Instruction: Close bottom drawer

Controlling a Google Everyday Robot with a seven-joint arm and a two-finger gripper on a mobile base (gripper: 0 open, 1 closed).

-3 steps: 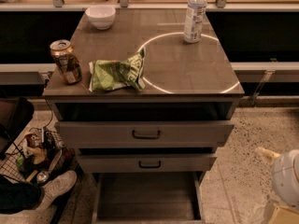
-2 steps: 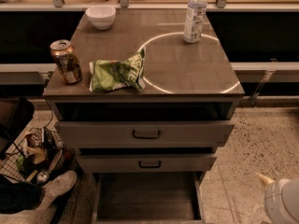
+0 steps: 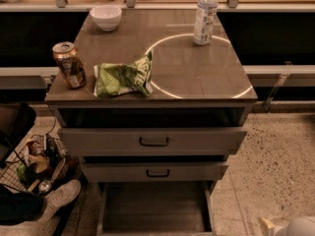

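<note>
The grey cabinet (image 3: 152, 100) stands in the middle of the camera view. Its bottom drawer (image 3: 155, 208) is pulled out toward me, a wide shallow grey tray with a bare inside, reaching the lower edge of the view. The two upper drawers, each with a black loop handle (image 3: 154, 141), stick out a little. Only a white rounded part of my arm with the gripper (image 3: 290, 226) shows, in the bottom right corner, to the right of the open drawer and apart from it.
On the cabinet top lie a soda can (image 3: 69, 65), a green chip bag (image 3: 123, 76), a white bowl (image 3: 106, 16) and a water bottle (image 3: 204, 16). A wire basket of clutter (image 3: 37, 161) and a person's white shoe (image 3: 59, 196) are on the floor at left.
The white arm part at the bottom right has sunk lower and further toward the corner. The drawers have not moved.
</note>
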